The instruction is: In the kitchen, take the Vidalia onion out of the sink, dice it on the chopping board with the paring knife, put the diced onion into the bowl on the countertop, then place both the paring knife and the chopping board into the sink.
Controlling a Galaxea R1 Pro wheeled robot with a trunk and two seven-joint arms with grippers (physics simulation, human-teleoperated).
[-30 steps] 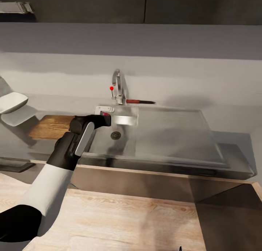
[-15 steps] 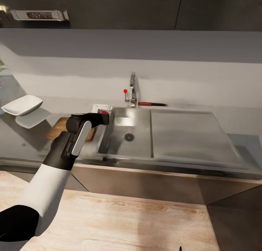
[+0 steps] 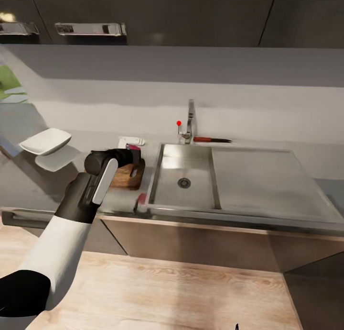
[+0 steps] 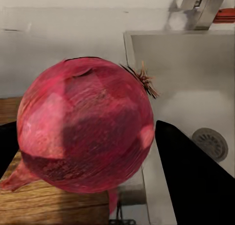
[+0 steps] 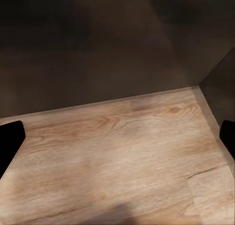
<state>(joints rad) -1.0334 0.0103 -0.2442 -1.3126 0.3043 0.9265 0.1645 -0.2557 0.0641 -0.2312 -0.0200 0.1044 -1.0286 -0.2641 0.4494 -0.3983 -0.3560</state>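
My left gripper [image 3: 135, 154] is shut on the pinkish-red Vidalia onion [image 3: 135, 148], holding it above the sink-side end of the brown chopping board [image 3: 125, 177] on the countertop [image 3: 43, 189]. Up close, the onion [image 4: 83, 132] sits between the black fingers [image 4: 196, 181], with the board [image 4: 49, 203] below. The sink [image 3: 258, 177] lies just right of the board, its basin bare around the drain [image 3: 184, 182]. The paring knife [image 3: 211, 139] rests behind the sink by the faucet [image 3: 190, 124]. The white bowl [image 3: 45, 141] stands at the far left. My right gripper [image 5: 117, 139] is open over wooden floor.
A small white object [image 3: 131, 141] lies on the counter behind the board. Dark wall cabinets [image 3: 143, 14] hang above the grey backsplash. Dark base cabinets [image 3: 200, 246] front the counter, with light wood floor [image 3: 167, 296] before them.
The camera has swung, shifting the whole scene rightward in view. Relative to the sink, my left gripper with the onion has gone from the basin's left edge to above the board.
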